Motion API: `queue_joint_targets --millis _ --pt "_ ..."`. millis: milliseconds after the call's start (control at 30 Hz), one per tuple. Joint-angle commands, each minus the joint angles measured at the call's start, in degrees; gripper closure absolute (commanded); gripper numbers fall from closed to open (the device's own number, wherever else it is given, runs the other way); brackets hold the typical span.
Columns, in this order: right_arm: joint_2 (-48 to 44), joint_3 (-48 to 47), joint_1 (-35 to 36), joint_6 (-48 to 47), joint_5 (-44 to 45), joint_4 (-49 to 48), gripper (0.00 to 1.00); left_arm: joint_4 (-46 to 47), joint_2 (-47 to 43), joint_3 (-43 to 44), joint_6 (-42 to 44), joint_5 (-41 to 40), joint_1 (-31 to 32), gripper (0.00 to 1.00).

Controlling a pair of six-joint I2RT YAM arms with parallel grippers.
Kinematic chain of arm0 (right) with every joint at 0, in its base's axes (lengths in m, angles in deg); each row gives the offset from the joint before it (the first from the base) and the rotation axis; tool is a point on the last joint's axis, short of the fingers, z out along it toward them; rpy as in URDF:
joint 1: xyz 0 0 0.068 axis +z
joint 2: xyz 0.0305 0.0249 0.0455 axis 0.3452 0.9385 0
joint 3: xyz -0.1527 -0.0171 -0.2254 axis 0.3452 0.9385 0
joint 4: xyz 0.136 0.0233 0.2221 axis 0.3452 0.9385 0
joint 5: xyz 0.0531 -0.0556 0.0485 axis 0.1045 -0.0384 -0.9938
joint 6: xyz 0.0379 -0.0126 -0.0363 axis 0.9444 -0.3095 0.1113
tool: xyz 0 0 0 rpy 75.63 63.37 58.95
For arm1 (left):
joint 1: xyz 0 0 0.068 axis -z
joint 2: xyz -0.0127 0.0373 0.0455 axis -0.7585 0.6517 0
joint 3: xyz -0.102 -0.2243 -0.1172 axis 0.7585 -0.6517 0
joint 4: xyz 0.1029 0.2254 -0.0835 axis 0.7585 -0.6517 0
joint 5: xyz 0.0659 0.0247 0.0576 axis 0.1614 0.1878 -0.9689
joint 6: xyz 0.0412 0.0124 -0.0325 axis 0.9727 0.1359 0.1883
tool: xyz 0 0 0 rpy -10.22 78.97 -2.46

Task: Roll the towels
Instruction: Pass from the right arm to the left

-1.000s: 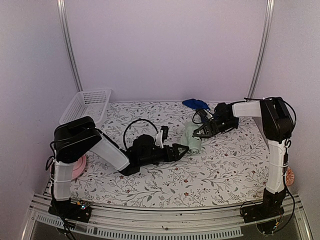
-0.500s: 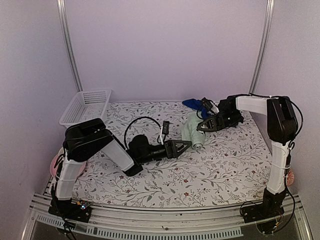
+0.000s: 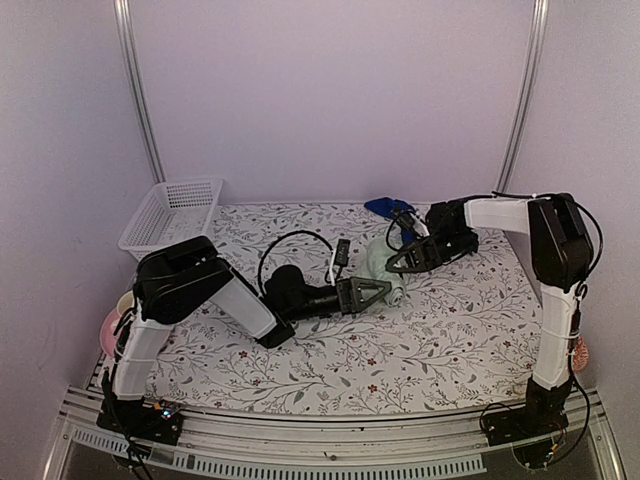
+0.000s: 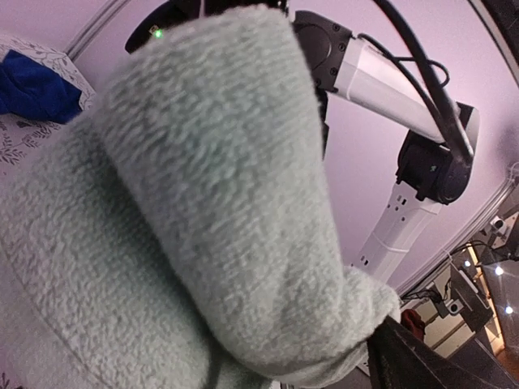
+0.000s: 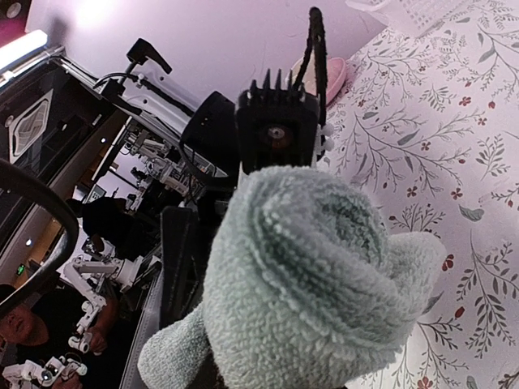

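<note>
The pale green towel (image 3: pixel 383 268) is held rolled up above mid-table, its pile filling the left wrist view (image 4: pixel 219 203) and its spiral end facing the right wrist camera (image 5: pixel 308 284). My left gripper (image 3: pixel 384 289) stands open at the roll's near end, one dark finger (image 4: pixel 430 365) showing beside it. My right gripper (image 3: pixel 396 264) is shut on the roll's far end, its own fingers hidden behind the cloth. The blue towel (image 3: pixel 390 207) lies crumpled at the back edge, also visible in the left wrist view (image 4: pixel 36 85).
A white slatted basket (image 3: pixel 175 210) stands at the back left corner. A pink object (image 3: pixel 108 330) sits by the left arm's base. The floral tablecloth (image 3: pixel 450 330) covers the table. The left arm's cable (image 3: pixel 290 240) loops above its wrist.
My left gripper has slid right and back, up to the green roll. The right gripper shifted slightly along with the roll's far end, which moved a little toward the back.
</note>
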Motion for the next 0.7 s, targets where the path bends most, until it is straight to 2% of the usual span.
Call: queue_joint_targets --millis 0,133,267,400,533,667 --pt "-1.55 2.27 0.44 8.73 3.35 -9.25 0.88 6.15 1.98 -0.35 -2.86 1.64 -0.82 0.07" --pt "-0.91 2.10 0.45 9.20 5.45 -10.00 0.88 9.04 3.67 -0.74 -5.48 2.29 -1.37 0.07" --pt "-2.38 4.31 0.59 14.17 9.14 -16.38 0.88 2.18 3.40 0.73 -4.58 2.01 -1.12 0.10" --pt "-4.43 6.62 0.94 19.55 13.77 -21.83 0.87 0.32 2.80 0.75 -3.57 0.74 -1.07 0.10" --pt "-3.68 6.65 1.32 20.56 13.45 -21.65 0.86 -0.30 3.37 2.10 -3.44 1.22 -0.89 0.10" --pt "-3.87 6.46 2.05 20.80 13.42 -21.81 0.86 -5.01 3.32 3.37 -1.96 0.13 -0.28 0.09"
